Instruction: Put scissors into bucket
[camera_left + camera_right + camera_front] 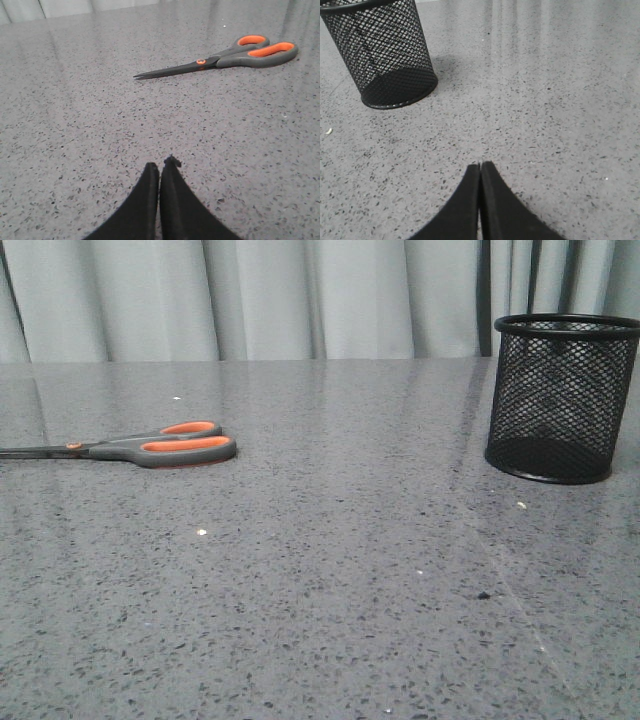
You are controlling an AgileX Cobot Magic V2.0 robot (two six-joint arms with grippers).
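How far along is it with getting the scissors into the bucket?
Nothing is done yet. The scissors lie flat on the table, far left of the upright bucket. Nothing is in hand: the left gripper and right gripper are both shut and hold nothing. Everything remains: grasp the scissors, carry them over, drop them in.

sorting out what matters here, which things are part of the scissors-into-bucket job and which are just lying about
Part of the job:
- scissors, flat on the table, blades closed
- bucket, upright, nothing visible inside
- left gripper, shut, holding nothing
- right gripper, shut, holding nothing

Just lying about:
- small pale crumbs on the speckled table
- grey curtain behind
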